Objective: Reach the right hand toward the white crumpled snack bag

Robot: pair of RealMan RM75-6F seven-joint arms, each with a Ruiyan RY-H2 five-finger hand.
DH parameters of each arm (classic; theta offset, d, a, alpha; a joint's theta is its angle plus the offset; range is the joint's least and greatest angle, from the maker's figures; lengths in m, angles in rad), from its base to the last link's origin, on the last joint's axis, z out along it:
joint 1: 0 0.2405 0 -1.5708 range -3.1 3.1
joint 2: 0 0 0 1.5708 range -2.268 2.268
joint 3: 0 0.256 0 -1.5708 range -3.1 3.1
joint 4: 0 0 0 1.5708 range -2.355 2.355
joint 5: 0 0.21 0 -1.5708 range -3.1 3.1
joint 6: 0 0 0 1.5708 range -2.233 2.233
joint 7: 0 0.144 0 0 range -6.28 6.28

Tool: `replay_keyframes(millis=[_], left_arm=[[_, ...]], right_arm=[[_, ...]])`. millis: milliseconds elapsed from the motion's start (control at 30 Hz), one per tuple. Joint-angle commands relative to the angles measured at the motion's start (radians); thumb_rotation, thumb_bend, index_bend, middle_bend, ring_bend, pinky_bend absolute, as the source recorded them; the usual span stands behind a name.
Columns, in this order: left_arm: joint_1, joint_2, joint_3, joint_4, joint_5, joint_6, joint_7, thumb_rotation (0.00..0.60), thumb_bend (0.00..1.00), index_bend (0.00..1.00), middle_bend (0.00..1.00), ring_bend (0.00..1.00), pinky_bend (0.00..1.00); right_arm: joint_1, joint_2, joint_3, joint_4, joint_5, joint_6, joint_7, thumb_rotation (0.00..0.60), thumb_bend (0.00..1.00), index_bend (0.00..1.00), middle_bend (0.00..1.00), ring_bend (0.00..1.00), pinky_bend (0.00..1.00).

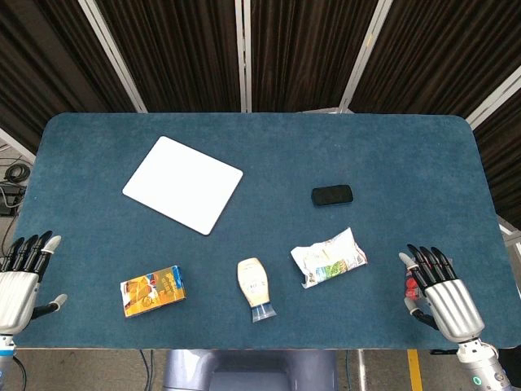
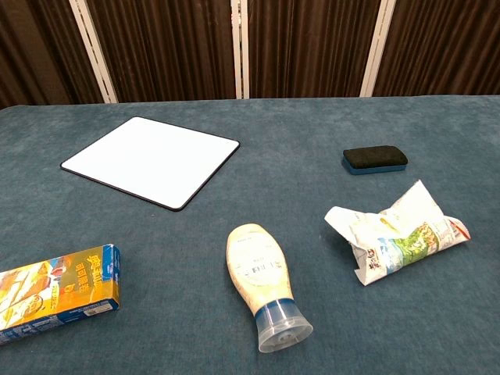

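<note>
The white crumpled snack bag [image 1: 328, 257] lies on the blue table, right of centre near the front; the chest view shows the snack bag [image 2: 397, 233] with green print, lying flat. My right hand [image 1: 438, 292] hovers over the table's front right corner, fingers spread and empty, well to the right of the bag. My left hand [image 1: 23, 277] hovers over the front left edge, fingers apart, holding nothing. Neither hand appears in the chest view.
A white board [image 1: 183, 183] lies at the back left. A black eraser [image 1: 332, 195] sits behind the bag. A squeeze bottle [image 1: 256, 287] lies left of the bag, and an orange box [image 1: 151, 290] further left.
</note>
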Motion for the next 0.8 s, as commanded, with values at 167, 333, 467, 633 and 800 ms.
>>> replay_keyframes(millis=[167, 333, 467, 633, 800], left_arm=[[0.004, 0.001, 0.002, -0.003, 0.006, 0.008, 0.001, 0.600, 0.12, 0.00, 0.00, 0.00, 0.00], [0.005, 0.003, 0.002, -0.005, 0.009, 0.012, 0.000, 0.600, 0.12, 0.00, 0.00, 0.00, 0.00], [0.005, 0.003, 0.001, -0.004, 0.007, 0.012, -0.002, 0.600, 0.12, 0.00, 0.00, 0.00, 0.00], [0.006, 0.004, 0.001, -0.005, 0.008, 0.013, -0.003, 0.600, 0.12, 0.00, 0.00, 0.00, 0.00], [0.006, 0.004, 0.001, -0.007, 0.007, 0.012, -0.003, 0.600, 0.12, 0.00, 0.00, 0.00, 0.00]], right_arm=[[0.000, 0.000, -0.002, 0.002, 0.002, -0.005, 0.002, 0.600, 0.24, 0.00, 0.00, 0.00, 0.00], [0.001, -0.002, -0.004, 0.002, -0.002, -0.007, -0.001, 0.600, 0.24, 0.00, 0.00, 0.00, 0.00], [0.002, -0.003, -0.004, 0.002, -0.003, -0.007, -0.003, 0.600, 0.24, 0.00, 0.00, 0.00, 0.00], [0.002, -0.003, -0.006, 0.001, -0.006, -0.009, -0.003, 0.600, 0.24, 0.00, 0.00, 0.00, 0.00], [0.007, 0.000, -0.009, -0.002, -0.009, -0.015, 0.006, 0.600, 0.24, 0.00, 0.00, 0.00, 0.02]])
